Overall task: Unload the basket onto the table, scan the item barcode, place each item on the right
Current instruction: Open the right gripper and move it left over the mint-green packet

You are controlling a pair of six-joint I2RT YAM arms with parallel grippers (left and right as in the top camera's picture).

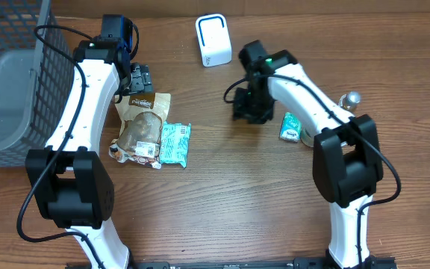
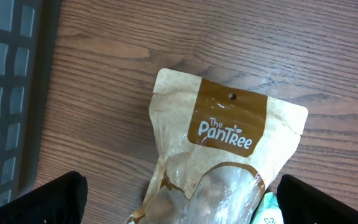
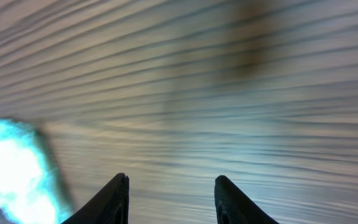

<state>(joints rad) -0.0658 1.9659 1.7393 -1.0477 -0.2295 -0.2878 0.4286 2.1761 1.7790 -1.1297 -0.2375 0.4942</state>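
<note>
Beside the mesh basket the left hand hangs wide open just above the brown pouch, which lies flat on the counter touching a teal packet. I judge it waits there to lift the pouch toward the white scanner, well apart. The right hand is empty, its fingers apart. The blurred turquoise shape beside it is probably the small packet

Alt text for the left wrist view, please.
A tan and brown PanTree pouch lies on the wooden table, between the wide-open jaws of the left gripper, whose tips show at the bottom corners. A grey mesh basket fills the left edge.
</note>
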